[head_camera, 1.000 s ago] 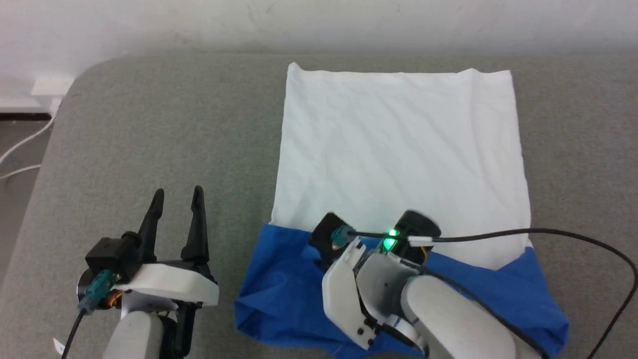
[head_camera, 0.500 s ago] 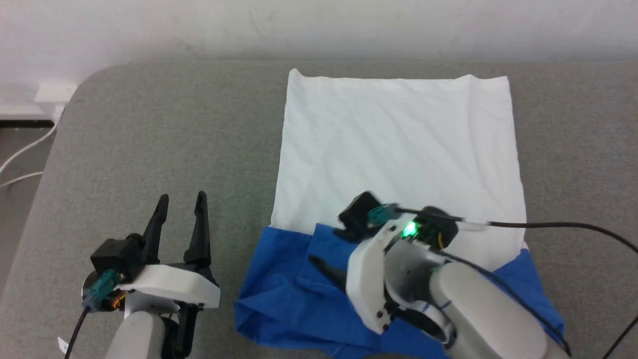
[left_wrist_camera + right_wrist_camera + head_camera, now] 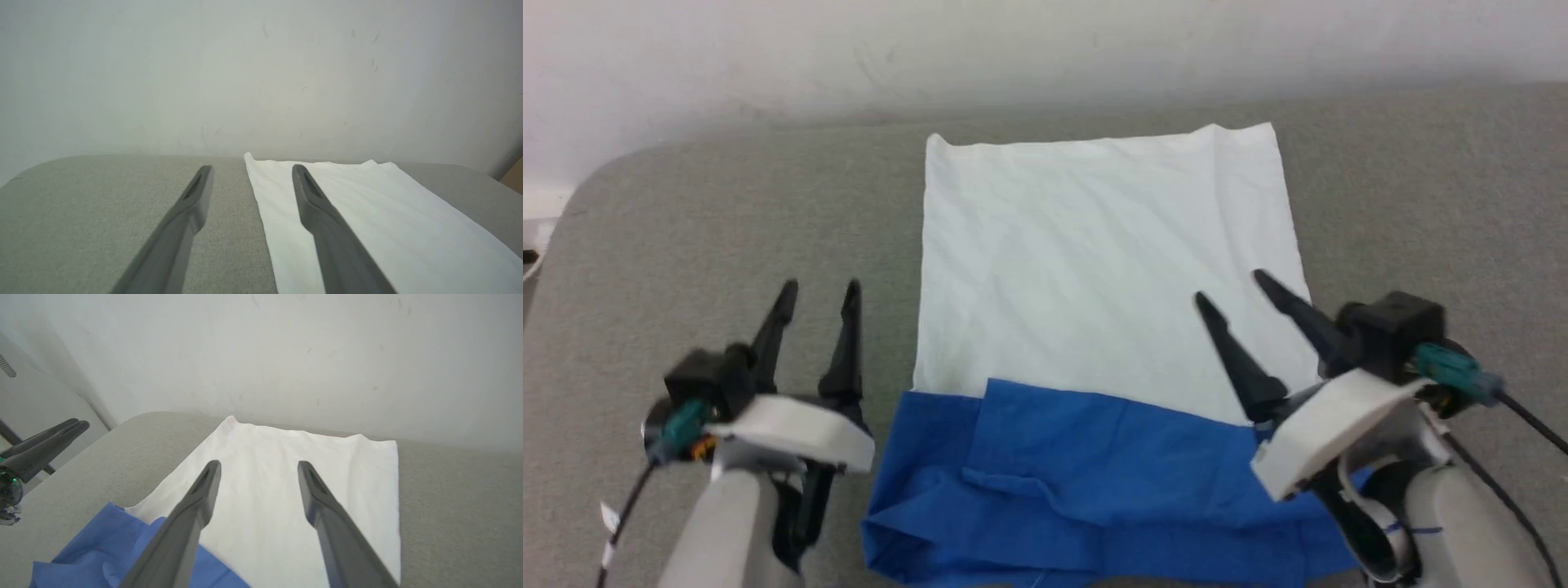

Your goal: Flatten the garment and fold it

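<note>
Grey fuzzy pad [image 3: 727,245] under a plain white wall [image 3: 1013,49]. Spread flat on it, the garment [image 3: 1094,269]: thin, soft, a bit crinkly, white far away, blue band [image 3: 1078,474] bunched up close. Runs long-ways from near to far. Over its right side, right gripper [image 3: 1228,287], fingers wide apart, holding nothing. Just beside its left edge, left gripper [image 3: 820,287], wide apart and empty too. Probably easiest to reach with the right one.
</note>
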